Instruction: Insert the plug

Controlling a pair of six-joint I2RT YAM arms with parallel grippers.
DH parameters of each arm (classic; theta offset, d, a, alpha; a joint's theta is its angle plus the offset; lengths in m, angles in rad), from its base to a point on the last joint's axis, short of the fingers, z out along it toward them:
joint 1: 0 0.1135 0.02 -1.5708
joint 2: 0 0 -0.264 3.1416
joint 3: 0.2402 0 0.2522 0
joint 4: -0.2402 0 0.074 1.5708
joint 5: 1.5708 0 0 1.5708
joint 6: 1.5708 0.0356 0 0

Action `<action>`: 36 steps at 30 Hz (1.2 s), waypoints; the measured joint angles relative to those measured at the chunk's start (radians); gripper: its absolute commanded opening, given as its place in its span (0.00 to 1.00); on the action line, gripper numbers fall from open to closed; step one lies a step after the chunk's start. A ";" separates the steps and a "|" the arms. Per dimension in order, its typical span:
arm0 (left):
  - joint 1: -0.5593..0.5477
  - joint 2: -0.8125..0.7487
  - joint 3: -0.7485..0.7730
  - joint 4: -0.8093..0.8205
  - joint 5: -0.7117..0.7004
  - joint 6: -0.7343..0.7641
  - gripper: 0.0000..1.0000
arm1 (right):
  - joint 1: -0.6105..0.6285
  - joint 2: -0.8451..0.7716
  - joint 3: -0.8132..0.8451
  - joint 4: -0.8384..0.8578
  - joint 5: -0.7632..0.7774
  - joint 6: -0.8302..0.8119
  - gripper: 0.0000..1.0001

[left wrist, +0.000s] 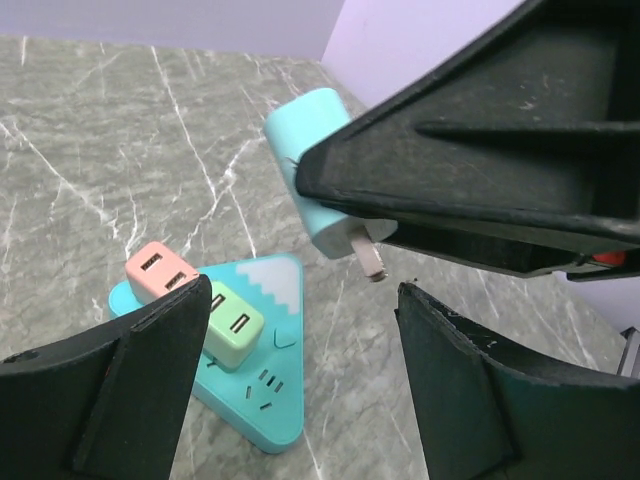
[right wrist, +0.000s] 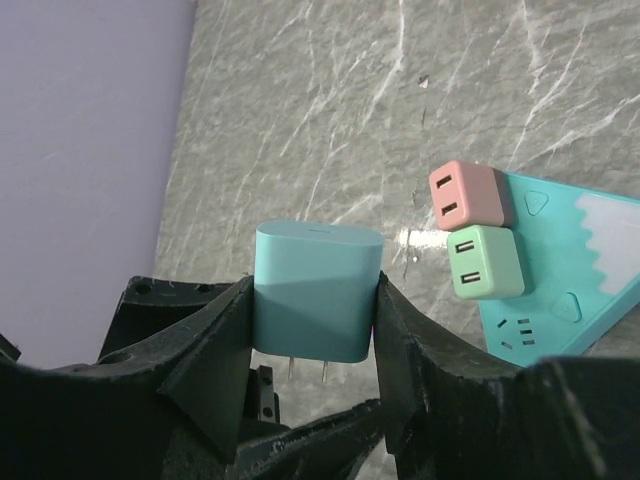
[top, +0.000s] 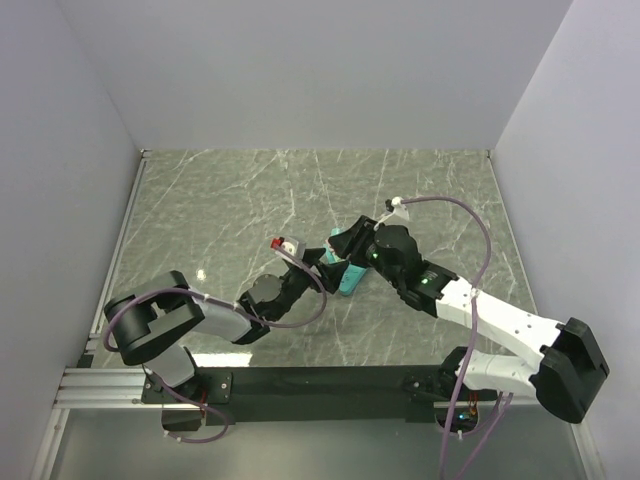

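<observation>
My right gripper (right wrist: pixel 315 305) is shut on the light blue plug (right wrist: pixel 318 290), gripping its two sides, with both prongs bare below the body. The left wrist view shows the same plug (left wrist: pixel 315 165) hanging above the table, up and to the right of the teal triangular power strip (left wrist: pixel 262 345). That strip (right wrist: pixel 575 290) lies flat with a pink adapter (left wrist: pixel 155 272) and a green adapter (left wrist: pixel 232 325) plugged in, and free slots (left wrist: pixel 262 385) near its corner. My left gripper (left wrist: pixel 300 390) stands open around empty space beside the strip, under the right gripper.
Both grippers meet over the strip (top: pixel 350 280) in the middle of the grey marble table (top: pixel 250 200). White walls close the table on three sides. A small red and white piece (top: pixel 285 244) sits by the left arm's wrist.
</observation>
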 measured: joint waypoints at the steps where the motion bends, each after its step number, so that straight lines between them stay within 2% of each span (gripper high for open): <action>1: 0.000 -0.001 0.002 0.000 -0.002 0.000 0.81 | 0.000 -0.007 -0.003 0.000 0.000 -0.001 0.00; 8: 0.000 -0.051 0.021 0.002 -0.002 0.000 0.80 | 0.007 -0.027 -0.006 -0.004 -0.004 -0.011 0.00; 14: -0.002 -0.063 0.024 -0.001 -0.002 0.003 0.72 | 0.013 -0.021 -0.006 0.004 -0.008 -0.013 0.00; 16: -0.002 -0.063 0.024 -0.001 -0.002 0.003 0.66 | 0.015 -0.016 -0.006 0.008 -0.008 -0.014 0.00; 19: -0.006 -0.063 0.024 -0.002 0.002 0.002 0.51 | 0.020 -0.009 -0.006 0.013 -0.006 -0.019 0.00; 20: -0.008 -0.063 0.024 -0.002 0.002 0.003 0.38 | 0.022 -0.007 -0.006 0.014 -0.006 -0.019 0.00; 22: -0.008 -0.063 0.024 -0.006 -0.005 0.007 0.22 | 0.024 -0.006 -0.006 0.016 -0.004 -0.026 0.00; 23: -0.007 -0.063 0.024 -0.009 -0.006 0.004 0.10 | 0.024 -0.006 -0.006 0.019 0.002 -0.028 0.00; 24: -0.006 -0.064 0.024 -0.013 -0.010 0.001 0.05 | 0.024 -0.006 -0.006 0.026 0.006 -0.031 0.00; 26: -0.002 -0.065 0.024 -0.026 -0.010 -0.003 0.00 | 0.024 -0.009 -0.005 0.032 0.019 -0.039 0.00; 31: -0.003 -0.067 0.024 -0.031 -0.003 -0.003 0.00 | 0.026 -0.010 -0.005 0.031 0.021 -0.048 0.03; 32: -0.003 -0.067 0.024 -0.031 -0.003 -0.003 0.00 | 0.026 -0.010 -0.005 0.031 0.021 -0.051 0.06; 33: -0.003 -0.067 0.024 -0.031 -0.001 -0.002 0.00 | 0.026 -0.011 -0.006 0.032 0.023 -0.056 0.21; 34: -0.003 -0.067 0.024 -0.032 0.000 -0.002 0.00 | 0.026 -0.011 -0.006 0.033 0.022 -0.063 0.30; 35: -0.002 -0.067 0.024 -0.033 0.003 -0.001 0.00 | 0.026 -0.012 -0.006 0.033 0.021 -0.072 0.43; 36: -0.002 -0.068 0.025 -0.038 0.006 -0.001 0.00 | 0.026 -0.013 -0.006 0.034 0.019 -0.085 0.64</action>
